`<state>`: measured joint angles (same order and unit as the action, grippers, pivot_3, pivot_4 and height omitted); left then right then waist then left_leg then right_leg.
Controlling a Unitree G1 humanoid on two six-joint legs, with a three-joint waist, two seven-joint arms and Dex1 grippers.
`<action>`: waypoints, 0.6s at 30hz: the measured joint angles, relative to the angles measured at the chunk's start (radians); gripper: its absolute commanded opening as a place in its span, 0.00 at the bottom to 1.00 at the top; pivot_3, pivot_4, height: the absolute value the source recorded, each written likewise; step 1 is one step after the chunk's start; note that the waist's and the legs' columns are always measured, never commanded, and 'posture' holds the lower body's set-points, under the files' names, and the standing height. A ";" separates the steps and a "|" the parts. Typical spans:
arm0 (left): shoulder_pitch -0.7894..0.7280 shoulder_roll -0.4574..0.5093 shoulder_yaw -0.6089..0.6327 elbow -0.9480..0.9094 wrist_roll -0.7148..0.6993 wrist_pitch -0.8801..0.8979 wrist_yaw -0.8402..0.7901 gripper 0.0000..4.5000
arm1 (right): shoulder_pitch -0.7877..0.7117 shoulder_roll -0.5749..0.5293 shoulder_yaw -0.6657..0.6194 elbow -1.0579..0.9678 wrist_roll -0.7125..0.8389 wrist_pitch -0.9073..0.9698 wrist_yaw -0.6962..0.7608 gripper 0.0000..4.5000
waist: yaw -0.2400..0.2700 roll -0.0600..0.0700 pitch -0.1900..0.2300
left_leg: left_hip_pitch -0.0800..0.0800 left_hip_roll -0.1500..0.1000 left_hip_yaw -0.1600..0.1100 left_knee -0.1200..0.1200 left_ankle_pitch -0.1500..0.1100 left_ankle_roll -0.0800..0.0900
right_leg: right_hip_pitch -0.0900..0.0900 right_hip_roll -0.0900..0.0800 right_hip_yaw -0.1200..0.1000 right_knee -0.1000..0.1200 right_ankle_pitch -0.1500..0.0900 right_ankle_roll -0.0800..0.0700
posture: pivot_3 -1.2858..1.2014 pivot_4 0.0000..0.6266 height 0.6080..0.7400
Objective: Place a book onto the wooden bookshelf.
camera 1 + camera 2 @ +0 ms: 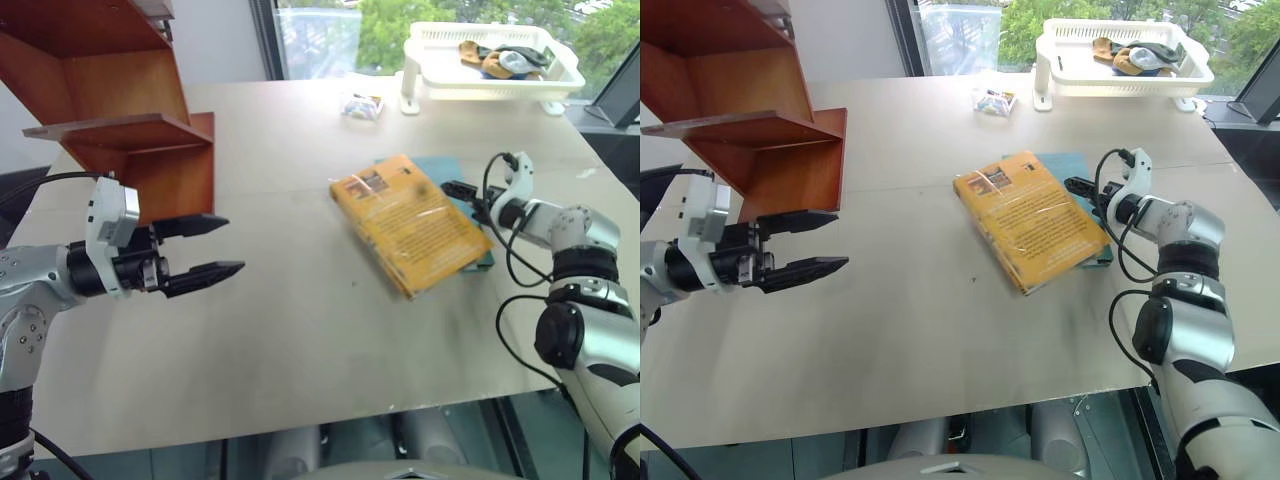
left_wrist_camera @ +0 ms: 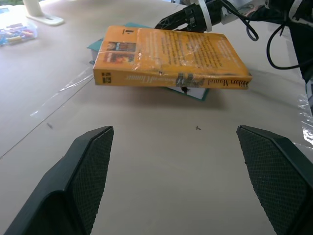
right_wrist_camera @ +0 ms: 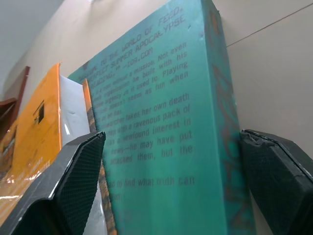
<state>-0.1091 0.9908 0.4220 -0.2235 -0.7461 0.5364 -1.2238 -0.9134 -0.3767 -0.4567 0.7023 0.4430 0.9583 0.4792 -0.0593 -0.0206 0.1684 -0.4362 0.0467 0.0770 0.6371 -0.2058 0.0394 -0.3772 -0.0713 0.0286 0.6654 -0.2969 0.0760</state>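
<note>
Left eye view: the book lies on the table at centre-right, atop a teal book. Right gripper at its three o'clock edge, jaws spread either side of the teal book. Left gripper hovers released at nine o'clock, below the wooden bookshelf.

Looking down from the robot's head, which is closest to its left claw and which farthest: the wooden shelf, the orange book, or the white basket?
From the left gripper:
1. The wooden bookshelf, just beyond it at the table's left.
2. The orange book, mid-table toward the right, lying on a teal book.
3. The white basket, at the far right corner by the window.
</note>
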 measured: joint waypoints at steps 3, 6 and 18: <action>-0.003 0.000 -0.001 0.002 0.004 -0.003 -0.002 0.94 | 0.041 0.003 -0.033 -0.064 0.045 0.047 -0.033 1.00 | 0.003 0.000 0.000 | 0.000 0.000 0.000 0.000 0.000 0.000 | 0.000 0.000 0.000 0.000 0.000 0.000 | 0.52 0.24 1.00; -0.004 -0.001 -0.002 0.010 0.008 -0.003 -0.003 0.94 | 0.084 0.016 -0.065 -0.150 0.097 0.119 -0.067 1.00 | 0.005 0.000 0.000 | 0.000 0.000 0.000 0.000 -0.001 0.002 | 0.000 0.000 0.000 0.000 0.000 0.000 | 0.52 0.24 1.00; -0.004 -0.001 -0.004 0.013 0.015 -0.004 -0.015 0.94 | 0.219 0.211 -0.143 -0.494 0.248 0.328 -0.243 1.00 | -0.009 -0.002 -0.001 | 0.002 0.001 0.000 -0.001 -0.002 0.002 | 0.000 0.001 0.000 0.002 0.000 0.000 | 0.52 0.24 1.00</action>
<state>-0.1127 0.9894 0.4181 -0.2105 -0.7316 0.5329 -1.2393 -0.6942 -0.1652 -0.6000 0.2083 0.6911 1.2859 0.2363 -0.0688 -0.0224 0.1671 -0.4339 0.0479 0.0772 0.6361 -0.2073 0.0419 -0.3773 -0.0704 0.0291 0.6679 -0.2969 0.0759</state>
